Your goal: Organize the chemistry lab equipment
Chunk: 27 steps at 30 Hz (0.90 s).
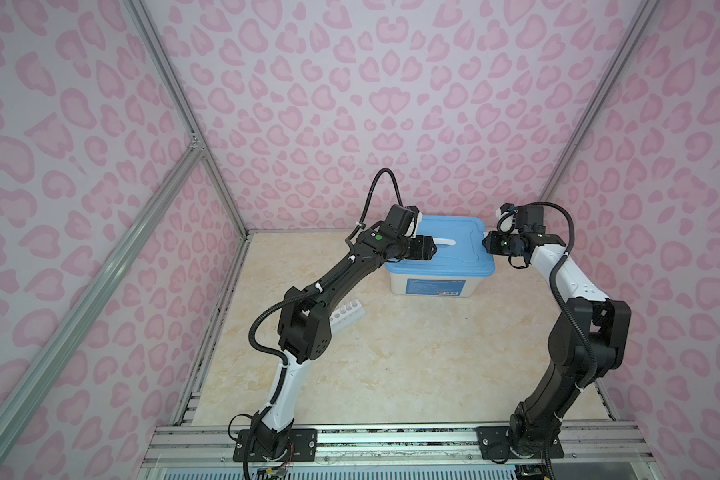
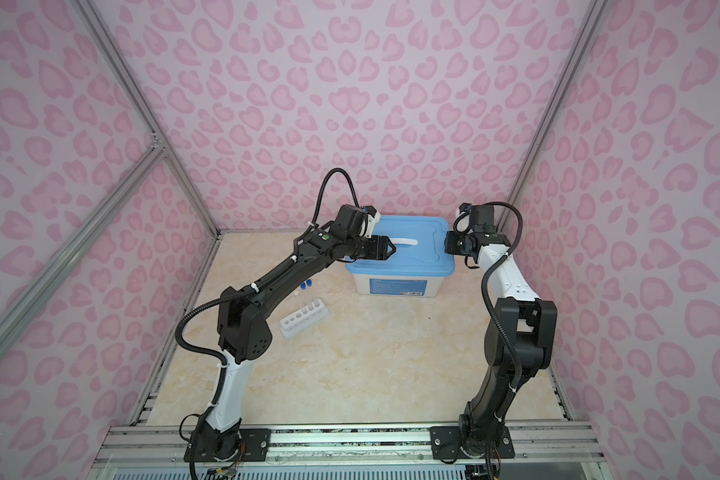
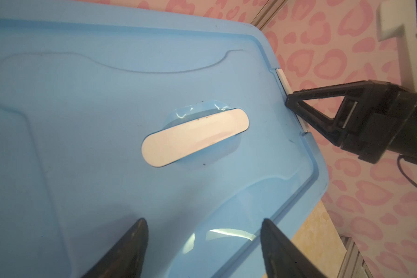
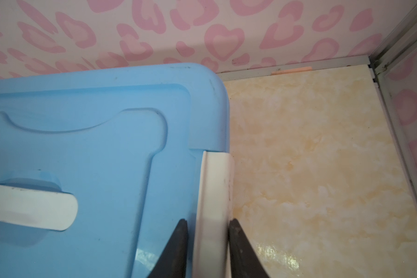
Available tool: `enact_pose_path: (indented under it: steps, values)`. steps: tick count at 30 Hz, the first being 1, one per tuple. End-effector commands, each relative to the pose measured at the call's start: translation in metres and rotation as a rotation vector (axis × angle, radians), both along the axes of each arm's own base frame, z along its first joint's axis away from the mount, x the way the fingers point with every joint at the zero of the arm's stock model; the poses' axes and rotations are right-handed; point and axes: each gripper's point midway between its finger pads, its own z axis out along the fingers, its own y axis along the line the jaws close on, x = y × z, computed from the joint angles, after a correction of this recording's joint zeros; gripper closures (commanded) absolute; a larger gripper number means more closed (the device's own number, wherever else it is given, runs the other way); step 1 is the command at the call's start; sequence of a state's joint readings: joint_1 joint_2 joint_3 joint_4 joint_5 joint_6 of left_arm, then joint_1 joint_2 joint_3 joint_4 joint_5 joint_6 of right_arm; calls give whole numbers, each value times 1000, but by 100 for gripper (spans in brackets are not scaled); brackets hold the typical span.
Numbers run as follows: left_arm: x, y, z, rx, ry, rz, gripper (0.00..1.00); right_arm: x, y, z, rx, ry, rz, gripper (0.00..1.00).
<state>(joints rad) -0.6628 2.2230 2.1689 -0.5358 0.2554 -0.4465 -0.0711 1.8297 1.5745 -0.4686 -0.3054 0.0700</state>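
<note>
The white six-hole rack (image 2: 304, 320) stands on the table at the left, half hidden behind my left arm in a top view (image 1: 348, 312). Two blue-capped test tubes (image 2: 306, 286) and a white-capped one (image 2: 296, 293) stand upright at its far end. My left gripper (image 3: 202, 220) hovers open over the left part of the blue lid (image 3: 82, 144), holding nothing. My right gripper (image 4: 208, 220) is at the lid's right edge. Its jaws straddle the white latch (image 4: 214, 183) closely, with a thin gap on the inner side.
The big white bin (image 1: 433, 286) with the blue lid (image 2: 425, 259) sits at the back centre, close to the rear wall. A white handle (image 3: 195, 137) lies flat in the lid's middle. Bare marble tabletop (image 4: 323, 168) lies to the right of the bin.
</note>
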Motion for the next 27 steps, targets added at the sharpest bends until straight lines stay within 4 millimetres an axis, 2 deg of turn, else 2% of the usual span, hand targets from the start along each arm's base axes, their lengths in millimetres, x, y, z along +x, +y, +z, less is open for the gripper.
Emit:
enact_pose_path:
  steps: [1,7,12,19,23,27]
  values:
    - [-7,2,4,2,19,-11,24,-19,-4,-26,-39,126,-14,72]
    - [-10,2,10,-6,12,-21,24,-19,-5,-20,-47,119,-19,71]
    - [-15,1,33,-43,-18,-43,24,-18,-6,-9,-64,113,-21,71]
    - [-25,2,59,-78,-53,-83,23,-16,-6,20,-84,58,-22,66]
    - [-31,12,81,-78,-106,-78,22,-17,4,35,-100,25,6,66]
    - [-31,35,111,-79,-178,-36,22,-19,21,54,-124,-31,30,64]
